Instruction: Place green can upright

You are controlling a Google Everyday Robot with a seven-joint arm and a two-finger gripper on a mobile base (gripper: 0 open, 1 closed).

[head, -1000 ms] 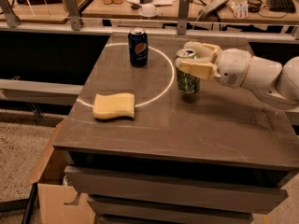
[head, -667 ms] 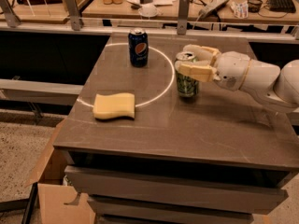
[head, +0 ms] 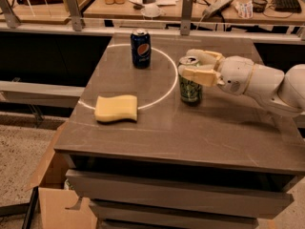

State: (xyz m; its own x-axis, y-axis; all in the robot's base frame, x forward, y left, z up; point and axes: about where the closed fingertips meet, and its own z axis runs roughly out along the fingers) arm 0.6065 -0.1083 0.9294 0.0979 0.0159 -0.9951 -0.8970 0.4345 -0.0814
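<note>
The green can (head: pixel 190 90) stands upright on the dark table (head: pixel 190 132), just right of a white circle line painted on the top. My gripper (head: pixel 188 64) reaches in from the right and is around the can's upper part. One finger (head: pixel 199 75) lies across the can's near side and the other is behind its silver top. The fingers are opening around the can. The can's base rests on the table.
A dark blue Pepsi can (head: pixel 141 48) stands upright at the back inside the circle. A yellow sponge (head: pixel 116 108) lies at the front left. A railing and a cluttered desk lie behind the table. A cardboard box (head: pixel 52 199) sits on the floor at the lower left.
The gripper and the can have settled slightly lower. The can still stands upright in the fingers. The Pepsi can and the sponge have not moved.
</note>
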